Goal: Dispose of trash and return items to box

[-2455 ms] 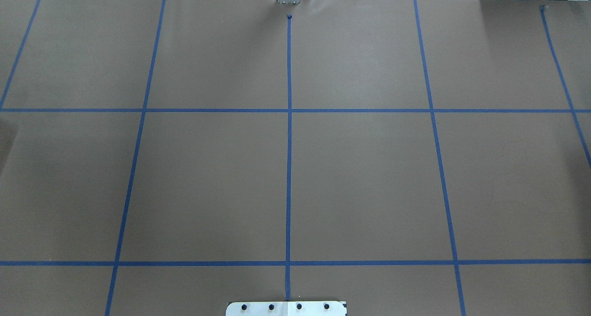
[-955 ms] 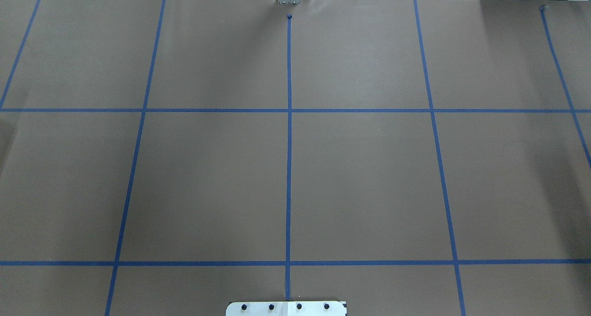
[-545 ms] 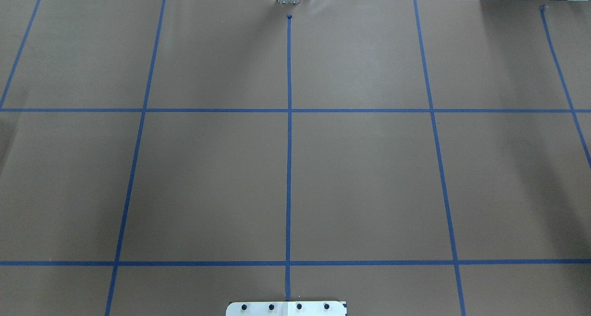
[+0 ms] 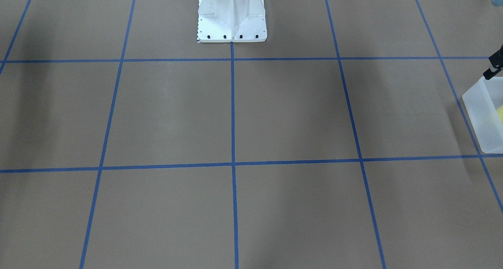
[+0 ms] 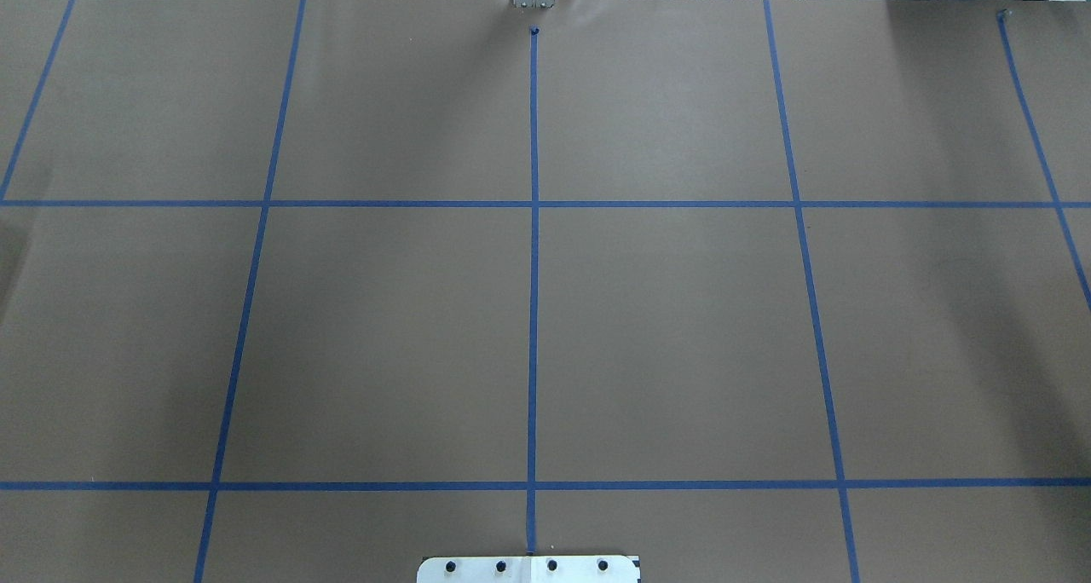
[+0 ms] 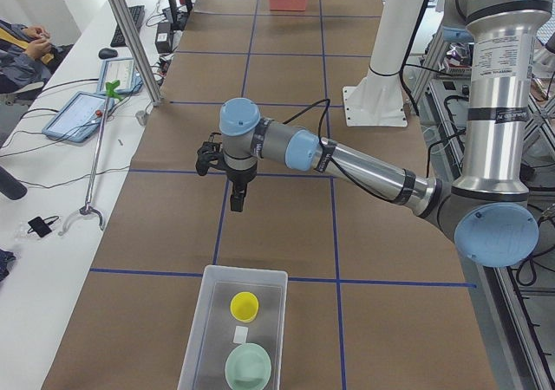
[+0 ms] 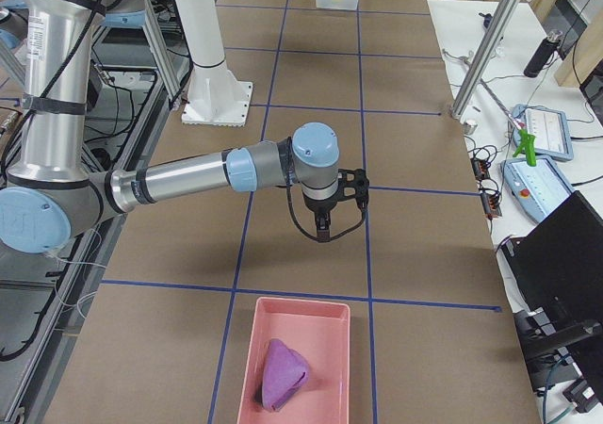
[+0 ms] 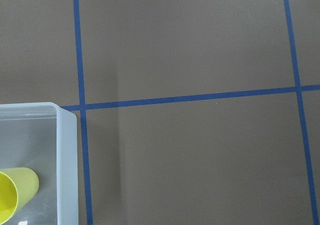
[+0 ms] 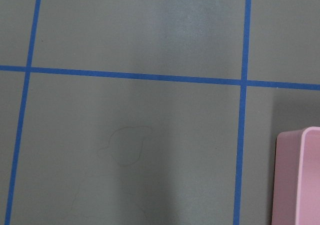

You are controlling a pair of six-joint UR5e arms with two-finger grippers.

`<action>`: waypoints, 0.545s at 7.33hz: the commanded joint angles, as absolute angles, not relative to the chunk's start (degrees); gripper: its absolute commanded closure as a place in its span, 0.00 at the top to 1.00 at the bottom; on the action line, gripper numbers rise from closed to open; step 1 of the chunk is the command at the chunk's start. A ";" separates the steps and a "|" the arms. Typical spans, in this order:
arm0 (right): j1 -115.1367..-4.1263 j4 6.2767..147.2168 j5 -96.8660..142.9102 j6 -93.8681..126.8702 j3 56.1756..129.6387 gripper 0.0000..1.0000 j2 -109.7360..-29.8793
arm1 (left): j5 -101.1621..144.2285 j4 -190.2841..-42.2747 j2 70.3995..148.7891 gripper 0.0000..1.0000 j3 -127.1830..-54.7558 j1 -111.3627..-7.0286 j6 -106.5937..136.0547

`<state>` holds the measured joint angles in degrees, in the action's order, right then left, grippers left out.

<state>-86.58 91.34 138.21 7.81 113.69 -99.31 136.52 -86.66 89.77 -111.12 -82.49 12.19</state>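
On the table [image 5: 682,327] only shadows have shifted lately; cup [image 6: 244,306] and bowl [image 6: 248,367] sit in the box [image 6: 245,270], so the job looks done, though I cannot tell how open left gripper [image 6: 236,203] or right gripper [image 7: 322,230] is.

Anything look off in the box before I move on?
A small white scrap lies on the box floor between the yellow cup and the green bowl; I can't tell whether it is trash or a label. Cup and bowl sit upright, nothing spilled.
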 commanded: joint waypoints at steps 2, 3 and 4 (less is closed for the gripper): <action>-86.57 91.32 138.60 7.73 114.17 1.00 -99.49 | 136.58 -91.39 88.00 0.98 -111.44 -82.62 12.13; -86.57 91.32 138.52 7.73 114.08 1.00 -99.49 | 136.58 -95.67 86.24 0.98 -111.53 -82.62 12.48; -86.57 91.32 138.69 7.73 114.34 1.00 -99.58 | 136.58 -97.37 85.00 0.98 -110.23 -82.53 12.39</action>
